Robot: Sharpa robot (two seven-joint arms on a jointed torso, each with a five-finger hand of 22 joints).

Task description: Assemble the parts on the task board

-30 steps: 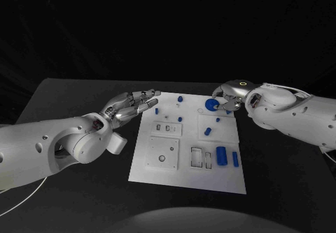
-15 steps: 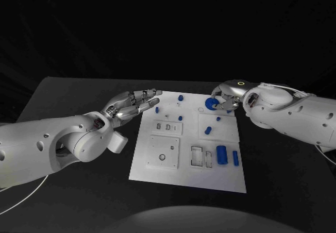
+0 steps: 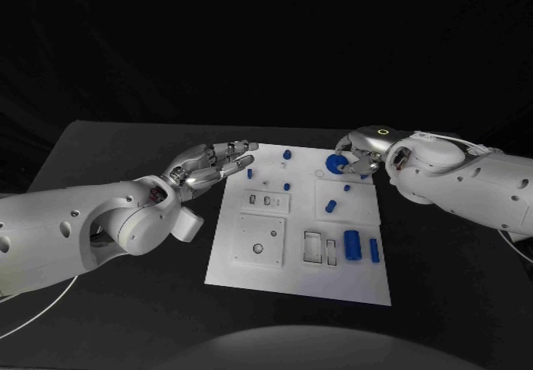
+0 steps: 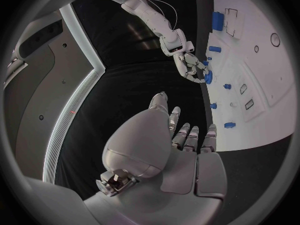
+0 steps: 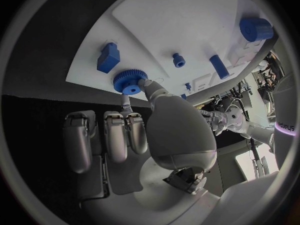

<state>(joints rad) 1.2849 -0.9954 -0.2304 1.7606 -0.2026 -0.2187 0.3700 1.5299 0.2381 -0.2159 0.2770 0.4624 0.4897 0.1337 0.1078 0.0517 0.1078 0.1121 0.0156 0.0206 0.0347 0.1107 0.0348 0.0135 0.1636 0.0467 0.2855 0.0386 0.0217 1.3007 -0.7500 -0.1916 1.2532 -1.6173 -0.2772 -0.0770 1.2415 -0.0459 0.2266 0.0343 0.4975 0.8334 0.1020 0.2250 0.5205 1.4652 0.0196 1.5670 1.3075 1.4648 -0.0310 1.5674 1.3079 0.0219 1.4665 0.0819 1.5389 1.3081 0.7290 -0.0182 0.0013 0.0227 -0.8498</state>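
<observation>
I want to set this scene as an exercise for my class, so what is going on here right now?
A two-armed robot is assembling blue parts on a white task board. Its right hand pinches a blue gear at the board's far edge. The left hand hovers open, holding nothing, over the board's far left corner. Other blue parts, including a large cylinder, lie on the board.

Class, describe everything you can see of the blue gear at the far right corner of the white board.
The blue gear is a round, plastic-looking wheel with fine teeth round its rim and a raised hub. It sits at the far right corner of the white task board. The right robot hand pinches it between fingertips. Whether it is fully seated cannot be told.
</observation>
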